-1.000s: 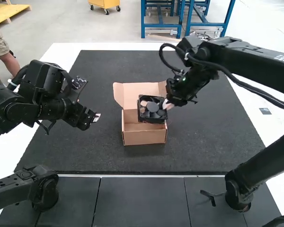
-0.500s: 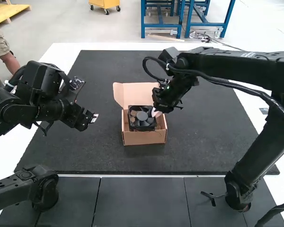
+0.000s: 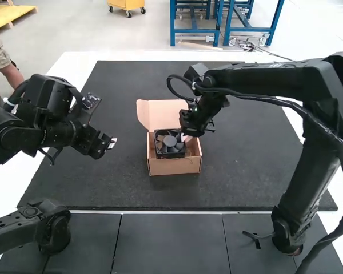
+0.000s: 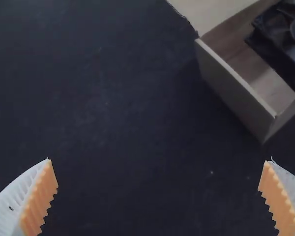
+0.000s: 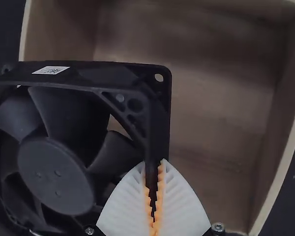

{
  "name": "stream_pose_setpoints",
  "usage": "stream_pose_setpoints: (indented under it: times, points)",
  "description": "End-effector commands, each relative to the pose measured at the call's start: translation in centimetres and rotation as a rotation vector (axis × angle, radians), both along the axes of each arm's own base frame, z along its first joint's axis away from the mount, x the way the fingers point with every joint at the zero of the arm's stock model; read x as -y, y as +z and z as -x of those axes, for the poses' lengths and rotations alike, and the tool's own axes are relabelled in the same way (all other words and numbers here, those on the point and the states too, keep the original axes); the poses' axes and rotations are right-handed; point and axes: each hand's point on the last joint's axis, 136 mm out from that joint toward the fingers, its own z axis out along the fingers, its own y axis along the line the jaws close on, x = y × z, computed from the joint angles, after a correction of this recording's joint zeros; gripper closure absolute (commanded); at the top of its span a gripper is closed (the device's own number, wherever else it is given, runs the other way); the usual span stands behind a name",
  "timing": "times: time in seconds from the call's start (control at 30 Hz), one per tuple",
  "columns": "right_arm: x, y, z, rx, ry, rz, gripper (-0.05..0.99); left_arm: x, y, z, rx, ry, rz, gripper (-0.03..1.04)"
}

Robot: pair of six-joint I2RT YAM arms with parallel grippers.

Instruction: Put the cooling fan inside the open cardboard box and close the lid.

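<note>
- R gripper (image 3: 187, 136) clamped on frame edge of cooling fan (image 5: 64, 162); fan inside open cardboard box (image 3: 174, 164), mid mat (image 3: 246, 171).
- L gripper (image 4: 157, 196) fingers wide apart, holding nothing, over mat's left part.

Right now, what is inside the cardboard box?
The cooling fan, its frame edge pinched by the right gripper. Bare floor of the cardboard box shows beside it; whatever lies beneath the fan is covered.

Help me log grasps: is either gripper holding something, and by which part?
Right gripper pinches the cooling fan by its frame edge; left gripper holds nothing.
</note>
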Motion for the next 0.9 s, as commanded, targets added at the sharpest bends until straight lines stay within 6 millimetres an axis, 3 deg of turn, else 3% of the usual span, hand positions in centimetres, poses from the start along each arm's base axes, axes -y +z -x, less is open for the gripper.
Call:
stream_pose_setpoints:
  times: [0.0, 0.23, 0.87]
  points:
    - [-1.1, 1.4, -1.4, 0.058, 0.025, -0.024, 0.95, -0.4, 0.5, 0.0, 0.025, 0.010, -0.004, 0.04]
    - [-1.1, 1.0, -3.5, 0.102, 0.011, 0.007, 0.95, -0.4, 0.4, 0.0, 0.023, 0.011, -0.004, 0.04]
    - [-0.1, -3.7, -3.1, 0.044, 0.065, 0.112, 0.95, -0.4, 1.0, -0.3, 0.046, 0.016, 0.007, 0.04]
